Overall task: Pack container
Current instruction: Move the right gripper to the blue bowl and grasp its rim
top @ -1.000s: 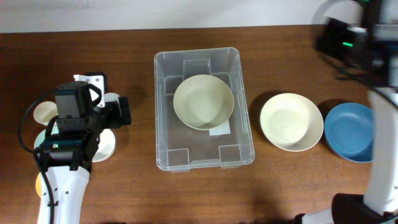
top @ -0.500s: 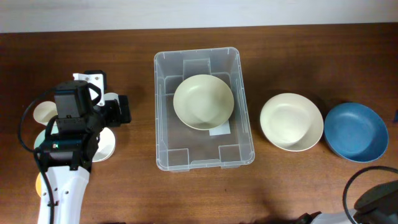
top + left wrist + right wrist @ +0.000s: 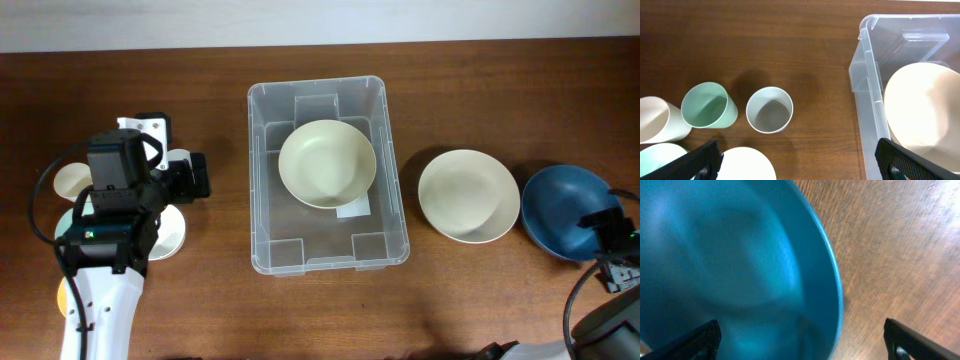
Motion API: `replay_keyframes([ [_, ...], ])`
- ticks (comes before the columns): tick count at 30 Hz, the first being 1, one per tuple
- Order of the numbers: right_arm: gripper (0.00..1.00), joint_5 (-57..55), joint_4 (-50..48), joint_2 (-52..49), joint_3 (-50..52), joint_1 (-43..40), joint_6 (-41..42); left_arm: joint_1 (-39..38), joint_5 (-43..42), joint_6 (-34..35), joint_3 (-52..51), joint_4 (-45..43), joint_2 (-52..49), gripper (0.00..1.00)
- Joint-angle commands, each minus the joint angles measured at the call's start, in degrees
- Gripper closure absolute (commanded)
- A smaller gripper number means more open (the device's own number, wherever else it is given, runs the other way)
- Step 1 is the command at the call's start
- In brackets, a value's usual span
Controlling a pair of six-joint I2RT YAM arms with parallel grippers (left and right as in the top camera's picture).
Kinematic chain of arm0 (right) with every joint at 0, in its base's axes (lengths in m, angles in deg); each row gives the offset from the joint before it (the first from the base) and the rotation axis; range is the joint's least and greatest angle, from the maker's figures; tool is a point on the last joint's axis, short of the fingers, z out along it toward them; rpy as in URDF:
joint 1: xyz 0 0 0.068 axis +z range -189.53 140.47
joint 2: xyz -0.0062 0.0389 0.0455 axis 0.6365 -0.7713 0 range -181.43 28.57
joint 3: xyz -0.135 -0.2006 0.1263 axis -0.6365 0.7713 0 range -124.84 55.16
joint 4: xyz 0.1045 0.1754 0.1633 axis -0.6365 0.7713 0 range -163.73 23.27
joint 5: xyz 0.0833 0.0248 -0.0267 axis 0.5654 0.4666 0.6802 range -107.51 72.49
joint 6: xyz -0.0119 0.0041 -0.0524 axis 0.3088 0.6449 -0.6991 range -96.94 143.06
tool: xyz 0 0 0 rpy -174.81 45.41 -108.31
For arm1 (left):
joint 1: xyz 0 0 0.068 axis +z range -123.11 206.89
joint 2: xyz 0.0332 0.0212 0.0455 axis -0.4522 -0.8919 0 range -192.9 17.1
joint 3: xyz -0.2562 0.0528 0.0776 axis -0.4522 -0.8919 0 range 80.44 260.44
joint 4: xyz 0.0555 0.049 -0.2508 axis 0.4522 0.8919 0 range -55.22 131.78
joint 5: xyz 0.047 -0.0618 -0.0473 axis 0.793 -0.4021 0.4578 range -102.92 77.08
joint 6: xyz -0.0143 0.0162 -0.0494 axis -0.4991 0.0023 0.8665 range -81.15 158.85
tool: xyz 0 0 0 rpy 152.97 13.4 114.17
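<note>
The clear plastic container [image 3: 392,230] stands mid-table with one cream bowl [image 3: 327,163] inside; its corner and the bowl [image 3: 925,115] also show in the left wrist view [image 3: 867,100]. A second cream bowl [image 3: 468,195] and a blue bowl [image 3: 560,210] sit to its right. My right gripper [image 3: 612,232] is open, low over the blue bowl's right rim; in the right wrist view its fingers [image 3: 802,347] straddle the bowl's edge [image 3: 740,265]. My left gripper [image 3: 190,180] is open and empty, left of the container, above the cups [image 3: 797,167].
Left of the container stand a green cup [image 3: 707,106], a grey-white cup [image 3: 770,110], a cream cup [image 3: 655,120] and white dishes [image 3: 745,165]. In the overhead view these lie mostly under my left arm [image 3: 110,220]. The back wall edge runs along the top.
My right arm left the top right corner, went out of view, and now comes in at the lower right, down over the blue bowl. The left arm has not moved.
</note>
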Motion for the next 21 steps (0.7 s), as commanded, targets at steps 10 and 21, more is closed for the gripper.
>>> replay_keyframes([
  [10,0.56,1.09,-8.33,0.57,5.90,0.13,0.85,0.28,-0.85,0.52,1.16,-0.20,-0.33,0.00],
  [21,0.77,0.61,-8.74,-1.09,5.95,0.11,0.83,0.28,-0.85,0.52,1.16,-0.17,-0.33,0.00],
])
